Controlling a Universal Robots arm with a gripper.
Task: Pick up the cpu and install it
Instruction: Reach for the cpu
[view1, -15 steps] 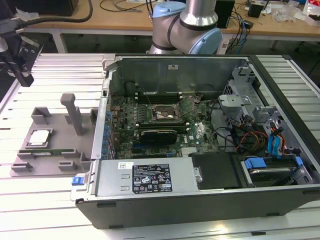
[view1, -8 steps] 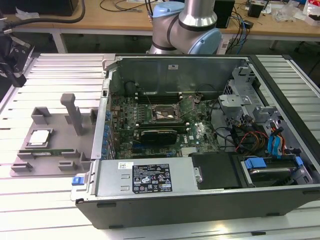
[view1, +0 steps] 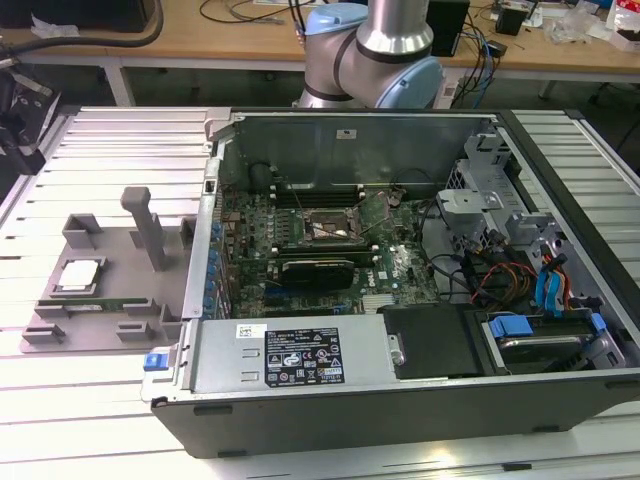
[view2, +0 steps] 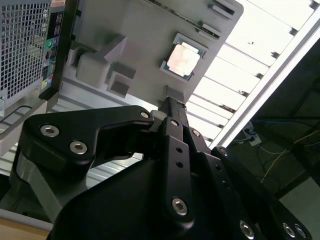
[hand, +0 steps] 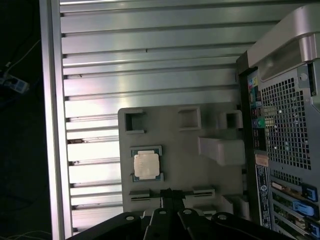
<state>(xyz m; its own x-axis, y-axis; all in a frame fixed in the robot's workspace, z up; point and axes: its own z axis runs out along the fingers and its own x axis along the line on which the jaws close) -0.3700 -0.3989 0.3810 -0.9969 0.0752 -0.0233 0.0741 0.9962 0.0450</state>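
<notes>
Slatted aluminium table (view1: 80, 420); wooden bench (view1: 200, 40) with cables (view1: 235, 12) behind

Nothing legible: black label (view1: 301, 357) and small white sticker (view1: 248, 331) on the power supply (view1: 222, 364), white sticker (view1: 346, 131) on the case wall (view1: 410, 150), printed strip (hand: 261, 180) on the rear panel (hand: 290, 125), all too fine to read.

One cpu (view1: 78, 275). One grey tray (view1: 110, 318), with one tall post (view1: 146, 228) standing on it. One open computer case (view1: 400, 410); inside it one motherboard (view1: 395, 268), one cpu socket (view1: 335, 228), one black graphics card (view1: 318, 270), one power supply (view1: 290, 355) with one label. One blue latch (view1: 153, 360) at case corner nearest tray. One robot arm (view1: 380, 50) at tabletop's far edge. One pincer (hand: 168, 194). One slatted tabletop (view1: 110, 130) under everything.
</notes>
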